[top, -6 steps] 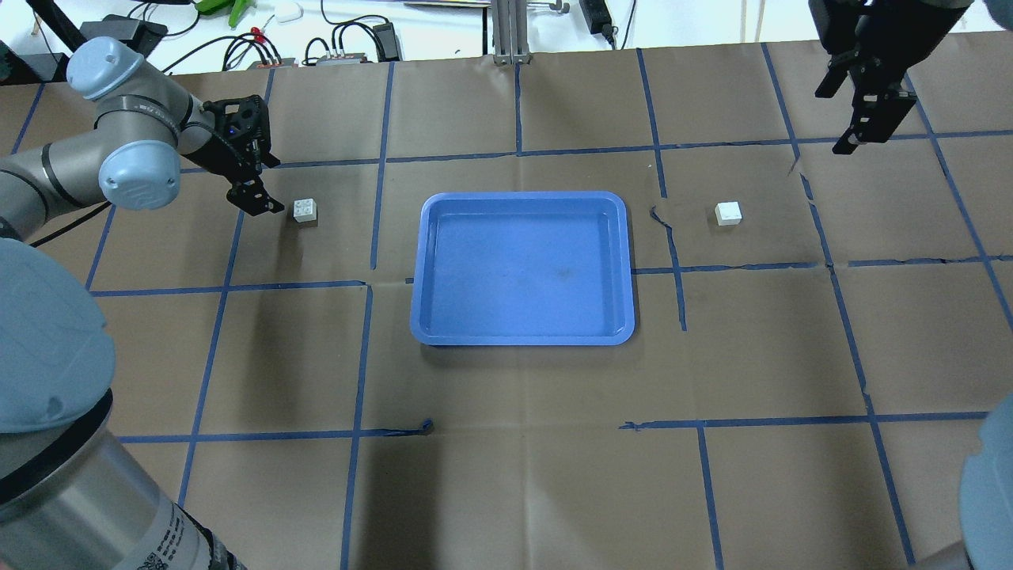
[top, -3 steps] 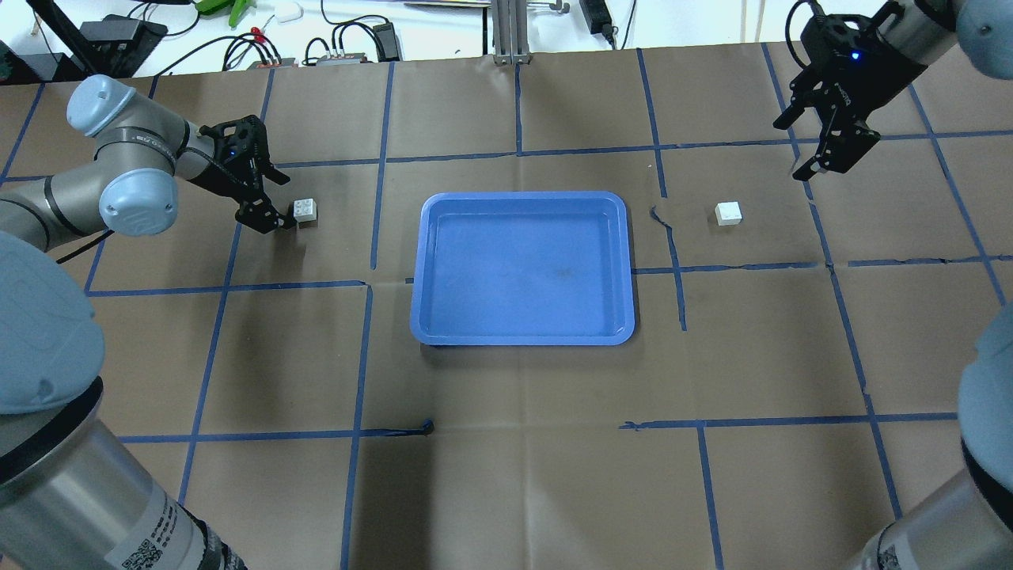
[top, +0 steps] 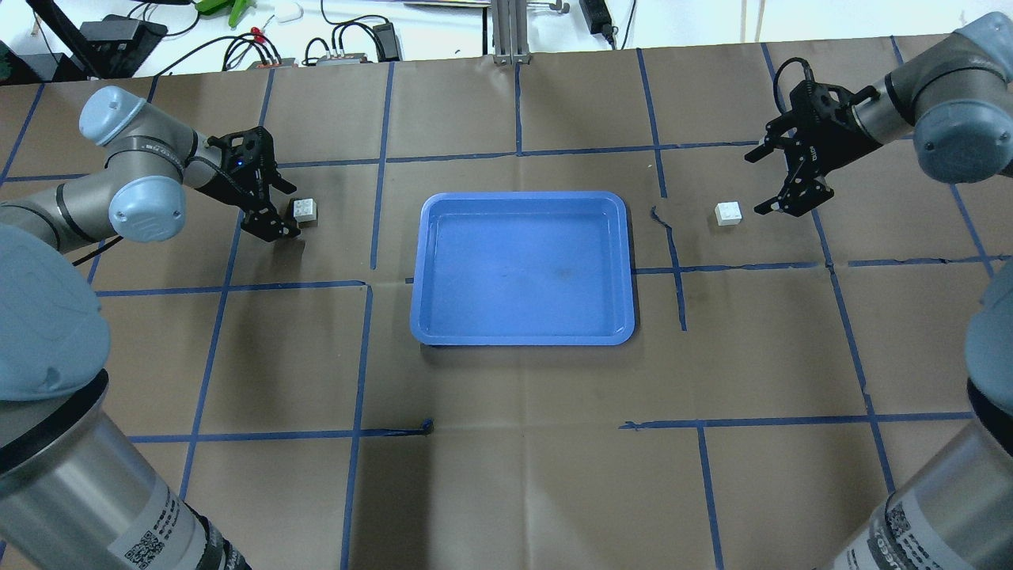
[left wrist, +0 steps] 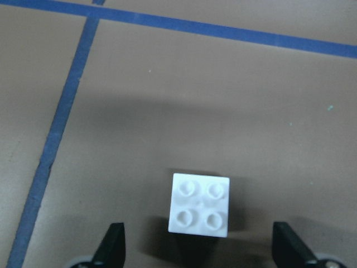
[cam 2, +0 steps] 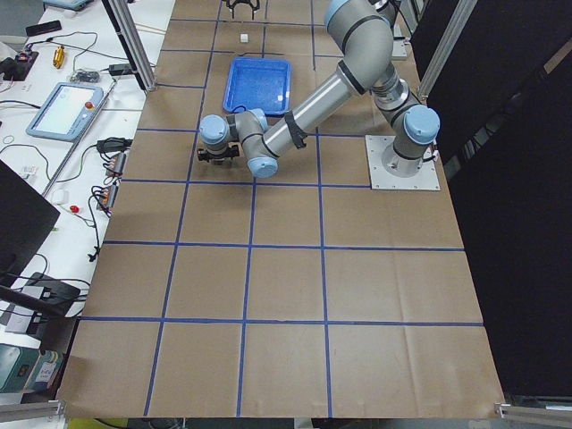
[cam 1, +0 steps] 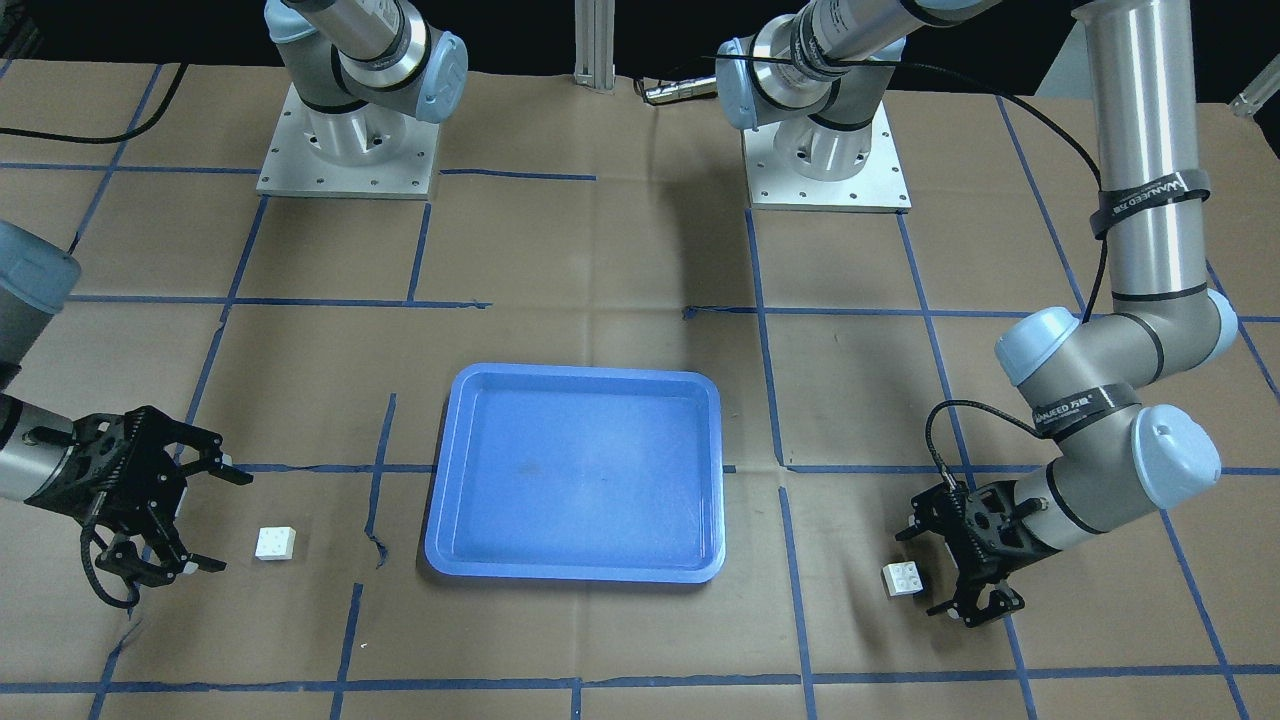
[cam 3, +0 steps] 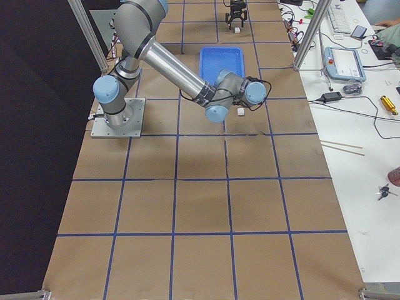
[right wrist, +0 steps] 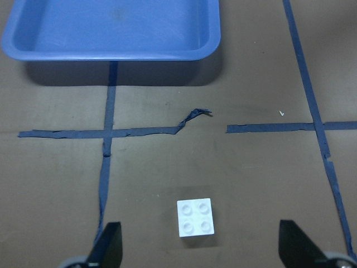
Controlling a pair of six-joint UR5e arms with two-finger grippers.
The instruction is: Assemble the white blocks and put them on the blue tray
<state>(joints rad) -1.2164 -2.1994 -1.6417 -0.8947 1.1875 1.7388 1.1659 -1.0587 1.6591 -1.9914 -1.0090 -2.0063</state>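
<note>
Your left gripper (top: 286, 211), jaws released, sits just beside one small white studded plastic brick (top: 305, 209); right gripper (top: 756, 184), likewise released, near the other brick (top: 728, 214); shallow blue plastic tray (top: 522, 195) between.

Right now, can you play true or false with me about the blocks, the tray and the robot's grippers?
1. A block is in the tray. False: no block is in it; both blocks lie on the brown paper.
2. The left gripper and the right gripper are both open. True.
3. The left block sits with its four studs up. True.
4. The right gripper holds a block. False: the right block lies on the paper, apart from its spread fingers.
5. The two blocks are stuck together. False: they lie apart, one on each side of the tray.
</note>
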